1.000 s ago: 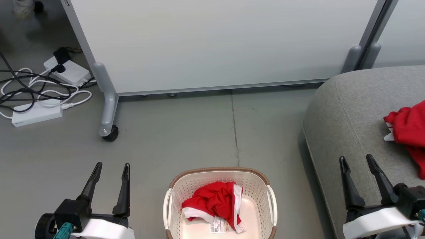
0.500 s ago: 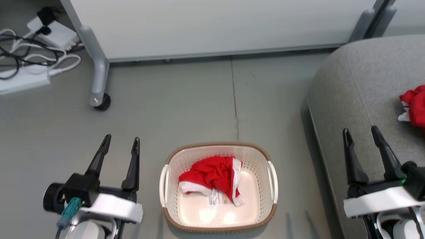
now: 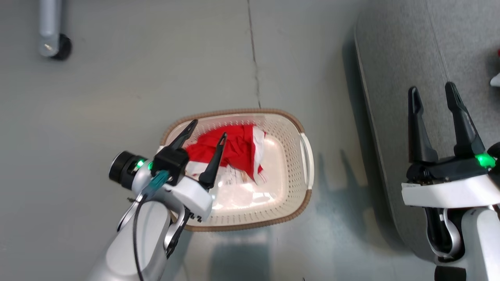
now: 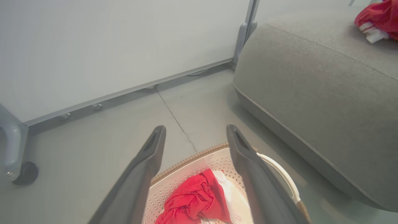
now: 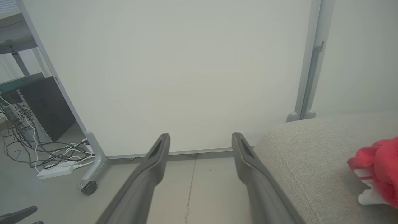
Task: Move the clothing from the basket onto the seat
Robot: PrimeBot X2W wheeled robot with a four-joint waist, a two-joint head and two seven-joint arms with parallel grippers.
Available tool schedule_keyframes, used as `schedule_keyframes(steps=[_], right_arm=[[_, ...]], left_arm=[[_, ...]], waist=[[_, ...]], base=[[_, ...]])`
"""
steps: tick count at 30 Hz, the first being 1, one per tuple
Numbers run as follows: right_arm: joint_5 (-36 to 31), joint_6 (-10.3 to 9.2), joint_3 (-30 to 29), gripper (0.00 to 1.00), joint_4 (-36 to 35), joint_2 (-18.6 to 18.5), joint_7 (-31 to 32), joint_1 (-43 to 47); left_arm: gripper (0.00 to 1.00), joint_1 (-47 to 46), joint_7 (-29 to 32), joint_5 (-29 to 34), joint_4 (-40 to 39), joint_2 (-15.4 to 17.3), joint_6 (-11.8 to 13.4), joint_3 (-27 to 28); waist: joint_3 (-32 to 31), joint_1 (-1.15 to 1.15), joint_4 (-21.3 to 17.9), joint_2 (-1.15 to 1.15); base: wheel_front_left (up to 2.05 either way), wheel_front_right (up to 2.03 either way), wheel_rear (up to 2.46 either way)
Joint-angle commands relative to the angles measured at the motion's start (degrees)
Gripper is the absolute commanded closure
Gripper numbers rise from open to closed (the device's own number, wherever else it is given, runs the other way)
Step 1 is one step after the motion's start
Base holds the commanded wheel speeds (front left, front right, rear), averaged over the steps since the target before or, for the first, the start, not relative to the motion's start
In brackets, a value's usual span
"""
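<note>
While the left gripper [image 3: 209,128] hovers released, the clothing [image 3: 239,147] lies just below it.

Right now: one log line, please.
left gripper: open, over basket | right gripper: open, by seat | clothing: one piece in basket, ungripped

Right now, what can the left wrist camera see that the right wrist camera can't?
Left wrist view: the basket on the floor, with a red garment crumpled inside. Right wrist view instead: a white power strip, tangled cables and a dark box. Both: the grey seat with more red clothing on it, the pale partition panel and its wheel.
</note>
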Motion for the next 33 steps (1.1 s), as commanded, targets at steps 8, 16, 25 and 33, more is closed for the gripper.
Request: schedule_keyframes(steps=[8, 16, 25, 33], right_arm=[[3.0, 0.03, 3.7, 0.0, 0.5, -0.1, -3.1, -6.6], [5.6, 0.03, 6.7, 0.0, 1.6, -0.1, -4.4, -10.0], [8.6, 0.03, 10.5, 0.0, 0.6, -0.1, -4.6, -13.2], [10.3, 0.03, 12.4, 0.0, -0.5, -0.1, -4.5, -13.8]], left_arm=[[0.0, -13.7, 4.6, 3.6, 15.8, -1.7, -2.6, -5.1], [0.0, -22.0, 9.3, 3.6, 29.1, -2.1, -2.4, -5.3], [0.0, -29.8, 13.7, 1.1, 42.4, -0.4, 0.0, -2.8], [0.0, -33.3, 15.8, -0.5, 45.6, 1.5, 2.5, -1.3]], waist=[[16.0, 0.0, -9.4, 0.0], [22.8, 0.0, -13.9, 0.0], [28.4, 0.0, -18.4, 0.0], [30.8, 0.0, -20.9, 0.0]], base=[[0.0, 0.0, 0.0], [0.0, 0.0, 0.0], [0.0, 0.0, 0.0], [0.0, 0.0, 0.0]])
